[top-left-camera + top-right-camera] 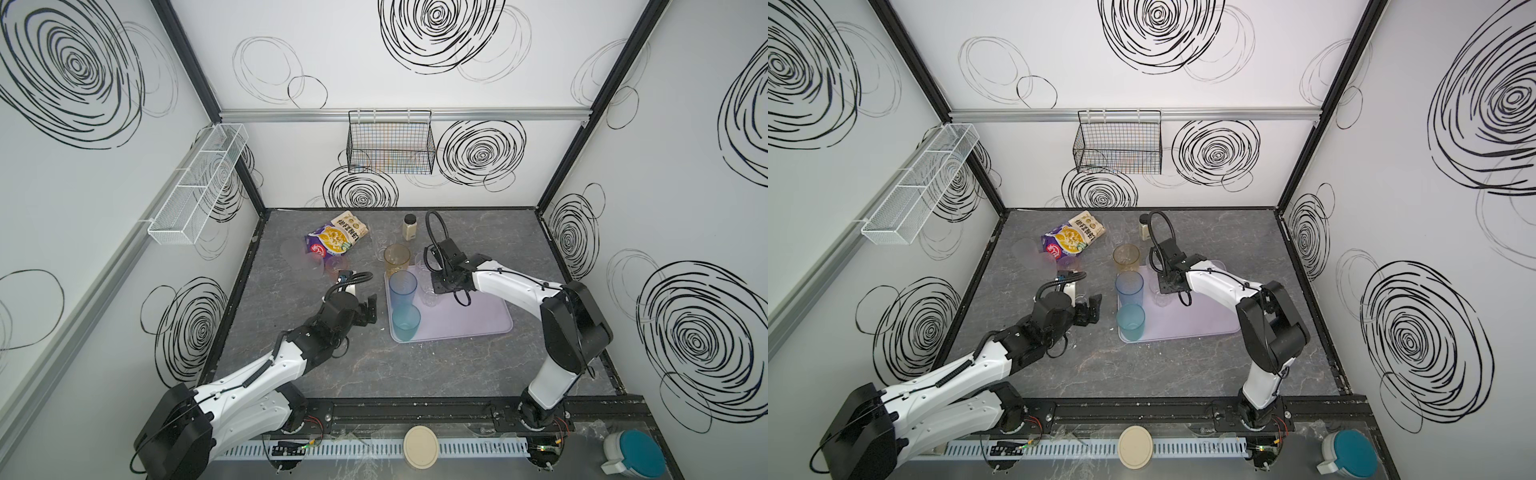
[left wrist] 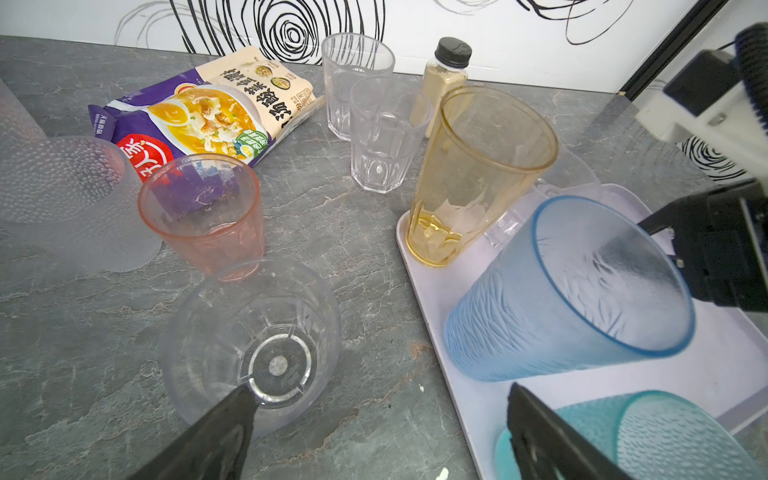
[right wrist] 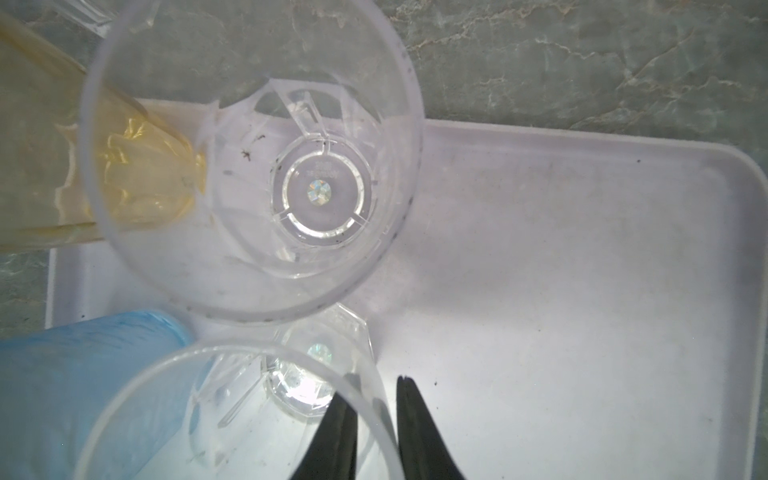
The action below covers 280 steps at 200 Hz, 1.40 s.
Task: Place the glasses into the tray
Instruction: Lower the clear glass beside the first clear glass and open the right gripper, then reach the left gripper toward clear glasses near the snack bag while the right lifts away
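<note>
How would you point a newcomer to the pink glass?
Find the lavender tray; left of it lies a purple snack bag. The pink glass stands upright just in front of the bag, beside a frosted glass. It is the only pink one; its neighbours are clear or frosted.

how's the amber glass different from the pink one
The amber glass is tall and stands in the tray corner; the pink glass is short and stands on the table by the snack bag. Both are upright, see-through and empty.
</note>
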### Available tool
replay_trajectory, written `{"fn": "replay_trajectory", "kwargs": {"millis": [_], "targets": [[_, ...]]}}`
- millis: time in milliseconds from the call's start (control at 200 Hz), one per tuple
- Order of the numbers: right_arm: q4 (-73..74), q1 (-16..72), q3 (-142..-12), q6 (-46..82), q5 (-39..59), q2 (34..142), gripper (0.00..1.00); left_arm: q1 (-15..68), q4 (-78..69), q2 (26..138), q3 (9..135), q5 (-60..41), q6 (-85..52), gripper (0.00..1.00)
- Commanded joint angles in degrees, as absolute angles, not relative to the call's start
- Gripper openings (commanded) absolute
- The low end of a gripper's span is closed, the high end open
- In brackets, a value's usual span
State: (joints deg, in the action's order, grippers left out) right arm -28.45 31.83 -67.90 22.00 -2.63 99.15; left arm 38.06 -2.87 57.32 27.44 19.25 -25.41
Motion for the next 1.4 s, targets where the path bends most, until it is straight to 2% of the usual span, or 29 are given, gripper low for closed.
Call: {"fn": "replay_trajectory", "kwargs": {"millis": [0, 365, 550, 946, 1216, 1396], "targets": [[-29.6, 30.6, -69.0, 21.5, -2.0, 96.4, 0.25, 37.5, -4.1, 57.6, 28.3, 19.9, -26.3, 0.97], [-27.7, 23.2, -67.4, 20.3, 9.7, 90.6, 0.39, 37.5, -4.1, 56.7, 27.9, 20.5, -26.3, 0.97], [-24.9, 19.0, -67.5, 23.0, 12.1, 89.7, 0.42, 37.6, -4.1, 57.3, 28.5, 20.3, -26.4, 0.97], [-22.8, 18.9, -62.3, 23.4, 13.2, 88.6, 0.42, 38.3, -3.2, 56.9, 29.9, 21.4, -24.9, 0.97], [-21.4, 21.5, -58.9, 23.5, 12.0, 89.5, 0.4, 31.8, -0.2, 60.5, 38.5, 14.5, -18.6, 0.96], [-20.3, 18.7, -57.0, 23.6, 11.2, 86.3, 0.4, 23.6, 2.4, 64.4, 45.7, 8.3, -15.6, 0.97]]}}
